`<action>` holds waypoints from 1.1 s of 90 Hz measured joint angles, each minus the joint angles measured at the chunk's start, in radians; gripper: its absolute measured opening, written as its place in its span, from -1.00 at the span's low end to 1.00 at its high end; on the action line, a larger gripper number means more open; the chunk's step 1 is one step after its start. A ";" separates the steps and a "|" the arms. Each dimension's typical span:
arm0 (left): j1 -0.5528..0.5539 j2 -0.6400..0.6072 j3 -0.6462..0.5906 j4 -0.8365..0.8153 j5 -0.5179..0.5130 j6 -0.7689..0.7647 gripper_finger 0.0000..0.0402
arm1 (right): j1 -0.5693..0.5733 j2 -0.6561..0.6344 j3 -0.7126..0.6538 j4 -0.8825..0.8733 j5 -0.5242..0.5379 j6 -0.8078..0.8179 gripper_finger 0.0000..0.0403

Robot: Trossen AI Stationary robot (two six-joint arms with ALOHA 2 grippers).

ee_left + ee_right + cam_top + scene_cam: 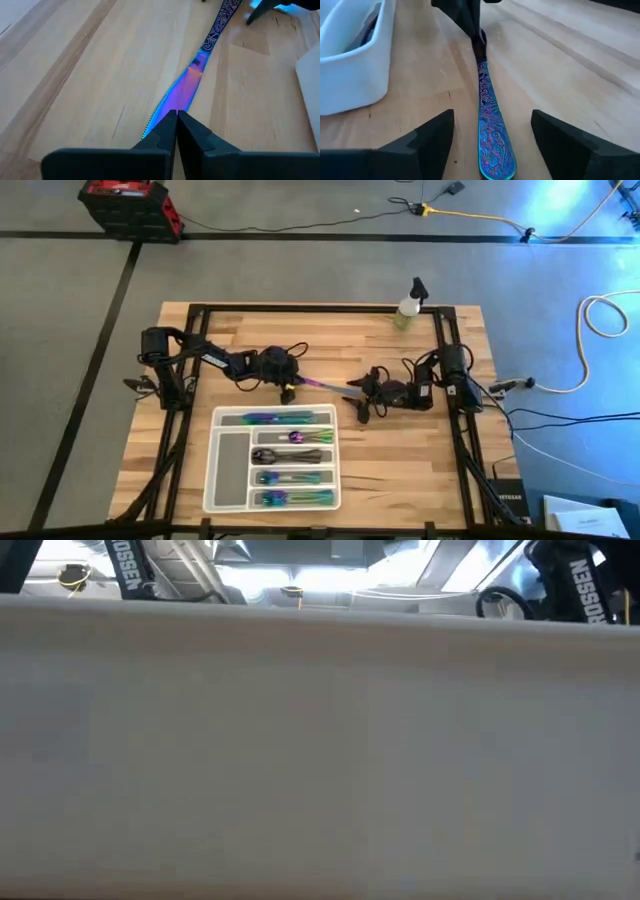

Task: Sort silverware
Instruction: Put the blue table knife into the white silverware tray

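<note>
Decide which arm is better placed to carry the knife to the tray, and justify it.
Left: the left gripper is already shut on the knife blade, while the right gripper is open around its handle.

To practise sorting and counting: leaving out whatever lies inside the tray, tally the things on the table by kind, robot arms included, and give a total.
Robot arms: 2 (left gripper shut on the knife, right gripper open)
Knife: 1
Compartment tray: 1
Spray bottle: 1
Total: 5

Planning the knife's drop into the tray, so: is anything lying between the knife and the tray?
Nothing visible. The left gripper is shut on the knife blade; bare wood lies between it and the tray. The right gripper is open around the handle.
</note>
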 joint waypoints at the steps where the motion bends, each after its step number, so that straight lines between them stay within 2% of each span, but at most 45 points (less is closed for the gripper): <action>1: 0.000 0.000 0.000 0.000 0.000 0.000 -1.00 | 0.003 0.000 0.000 0.000 0.006 0.000 0.25; 15: 0.000 0.000 0.000 0.000 0.000 0.001 -1.00 | 0.033 0.001 -0.001 -0.007 0.062 -0.014 0.11; 71: 0.000 0.001 0.000 0.006 0.003 -0.015 -1.00 | 0.036 0.000 0.000 -0.023 0.037 -0.046 -0.68; 87: 0.000 0.001 0.000 0.008 0.005 -0.019 -1.00 | 0.036 0.000 0.000 -0.024 0.046 -0.045 -0.70; 99: 0.000 -0.002 -0.002 0.014 0.047 -0.037 -1.00 | 0.036 0.000 0.000 -0.023 0.055 -0.045 -0.70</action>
